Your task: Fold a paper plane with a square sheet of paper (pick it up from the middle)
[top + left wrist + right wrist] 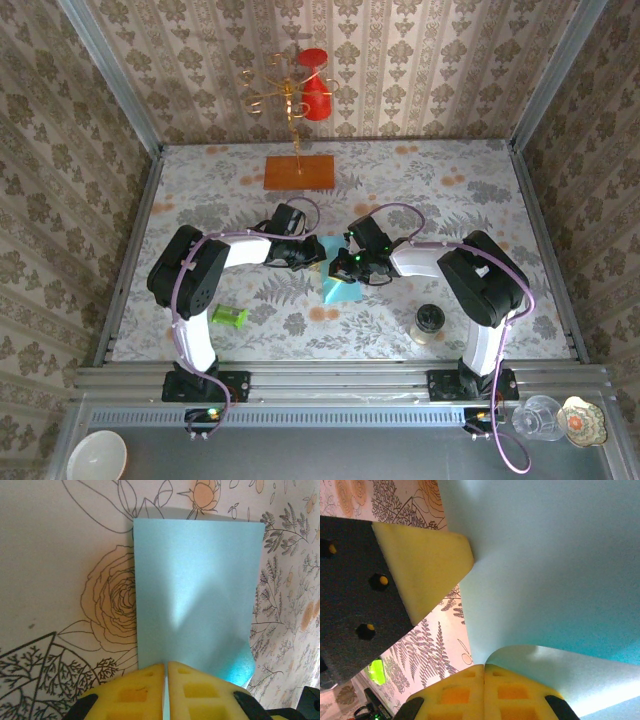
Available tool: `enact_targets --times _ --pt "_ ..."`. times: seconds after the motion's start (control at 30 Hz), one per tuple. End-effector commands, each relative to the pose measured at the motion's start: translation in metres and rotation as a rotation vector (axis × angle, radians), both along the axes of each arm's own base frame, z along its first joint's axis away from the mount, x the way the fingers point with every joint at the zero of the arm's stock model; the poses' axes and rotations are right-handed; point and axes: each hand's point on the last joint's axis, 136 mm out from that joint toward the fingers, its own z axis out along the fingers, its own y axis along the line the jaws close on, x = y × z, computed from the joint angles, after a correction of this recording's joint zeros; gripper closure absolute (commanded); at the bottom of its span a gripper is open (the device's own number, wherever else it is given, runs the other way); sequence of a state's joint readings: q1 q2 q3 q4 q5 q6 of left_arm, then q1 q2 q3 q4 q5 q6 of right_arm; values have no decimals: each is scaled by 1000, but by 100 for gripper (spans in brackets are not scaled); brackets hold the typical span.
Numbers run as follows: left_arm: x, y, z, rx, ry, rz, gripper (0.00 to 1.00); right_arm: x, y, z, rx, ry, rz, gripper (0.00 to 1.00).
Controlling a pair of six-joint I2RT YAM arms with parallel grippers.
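Light-blue sheet of paper (343, 290) at centre of top view, on floral tabletop (450, 210). Left gripper (166, 667) pads pressed together, pinching sheet's edge at bottom of left wrist view. Right gripper (484, 669) pads closed on lifted, curled edge, bottom centre.

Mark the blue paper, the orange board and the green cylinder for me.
blue paper (195, 590), left wrist view, middle of its flat face.
orange board (315, 175), top external view, bare right part of its top.
green cylinder (229, 316), top external view, middle of its side.
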State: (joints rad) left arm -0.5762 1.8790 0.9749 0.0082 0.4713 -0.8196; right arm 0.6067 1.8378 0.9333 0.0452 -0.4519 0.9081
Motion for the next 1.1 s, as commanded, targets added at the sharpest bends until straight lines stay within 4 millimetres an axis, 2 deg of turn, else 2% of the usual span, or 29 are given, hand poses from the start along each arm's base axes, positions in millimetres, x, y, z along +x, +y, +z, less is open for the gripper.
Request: enact_targets --times 0.0,1.07 --pt "-20 13 -31 75 91 13 87 2 0 -4 -8 -1 5 100" --pt "-21 13 -32 73 96 13 87 8 -4 -14 -2 11 -10 100"
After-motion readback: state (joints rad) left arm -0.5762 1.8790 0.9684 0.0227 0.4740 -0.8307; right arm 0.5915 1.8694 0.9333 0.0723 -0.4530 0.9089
